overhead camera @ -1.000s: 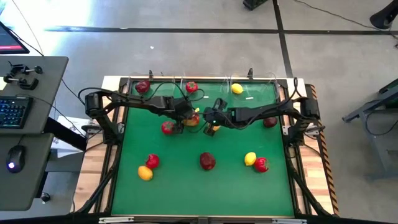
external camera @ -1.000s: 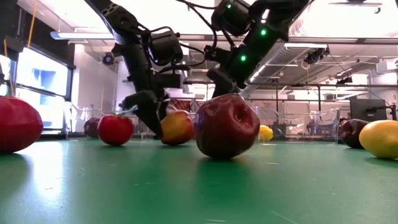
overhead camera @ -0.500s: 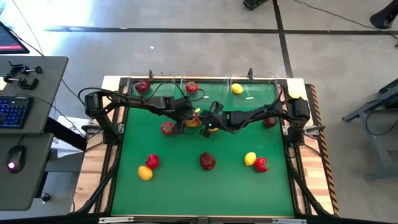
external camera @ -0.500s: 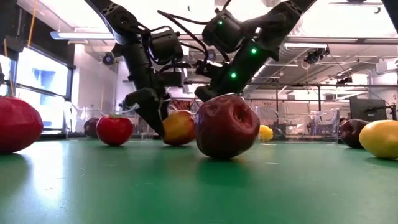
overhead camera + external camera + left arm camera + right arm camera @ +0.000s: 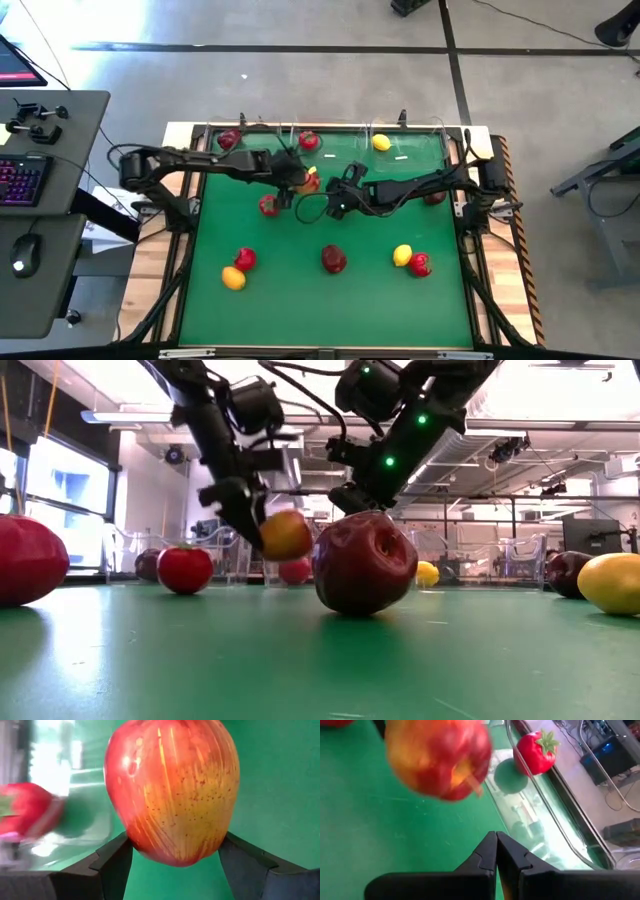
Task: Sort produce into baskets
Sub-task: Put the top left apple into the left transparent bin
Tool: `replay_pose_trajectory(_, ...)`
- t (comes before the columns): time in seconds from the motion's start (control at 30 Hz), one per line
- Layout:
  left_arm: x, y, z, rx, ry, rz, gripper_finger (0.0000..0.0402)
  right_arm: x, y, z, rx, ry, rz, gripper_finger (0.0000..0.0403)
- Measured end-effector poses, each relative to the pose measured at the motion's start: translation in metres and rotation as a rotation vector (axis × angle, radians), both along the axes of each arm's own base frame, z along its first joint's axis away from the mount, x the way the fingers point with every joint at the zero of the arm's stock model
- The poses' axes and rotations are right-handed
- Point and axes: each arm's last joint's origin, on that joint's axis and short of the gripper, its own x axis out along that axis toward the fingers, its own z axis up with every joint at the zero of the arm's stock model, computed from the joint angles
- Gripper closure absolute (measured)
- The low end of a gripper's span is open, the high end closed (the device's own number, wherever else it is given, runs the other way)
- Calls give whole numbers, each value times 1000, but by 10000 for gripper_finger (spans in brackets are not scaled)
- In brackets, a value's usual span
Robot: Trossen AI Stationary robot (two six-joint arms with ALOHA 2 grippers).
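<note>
My left gripper (image 5: 306,184) is shut on a red-orange apple (image 5: 172,795), held above the green mat (image 5: 300,300) just near of the middle clear bin (image 5: 325,132). My right gripper (image 5: 496,851) is shut and empty, just right of the apple over the mat's middle (image 5: 334,203). A dark red apple (image 5: 228,140) lies in the left bin, a red green-topped fruit (image 5: 307,141) in the middle bin, and a lemon (image 5: 381,143) in the right bin. Other fruits rest on the mat. My left gripper pinches the red-orange apple between its two fingers (image 5: 116,865), one on each of two opposite sides of the apple's body (image 5: 134,837). The arm reaches in from the table's left, slanting down. The apple is lifted clear of the mat (image 5: 286,535).
On the mat lie a red fruit (image 5: 268,206), a red one (image 5: 245,259), an orange one (image 5: 233,279), a dark red apple (image 5: 333,259), a lemon (image 5: 402,256), a red green-topped fruit (image 5: 420,265) and a dark apple (image 5: 433,196). The bins stand along the far edge.
My left gripper has risen with the red-orange apple, which stood on the mat and now hangs clear of it, and has gone a little toward the far edge. My right gripper has dipped and risen again beside it, staying shut.
</note>
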Motion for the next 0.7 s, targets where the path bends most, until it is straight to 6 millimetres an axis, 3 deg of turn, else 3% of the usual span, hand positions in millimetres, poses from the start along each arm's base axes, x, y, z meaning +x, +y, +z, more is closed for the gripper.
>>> replay_pose_trajectory(0.4, -42, 4, 58, 151, -87, 171, 154, -2, 0, -1, 8, 19, -10, 403)
replay_pose_trajectory(0.7, -89, 34, 82, 207, -99, 510, 154, -3, 0, -2, 8, 30, -10, 403)
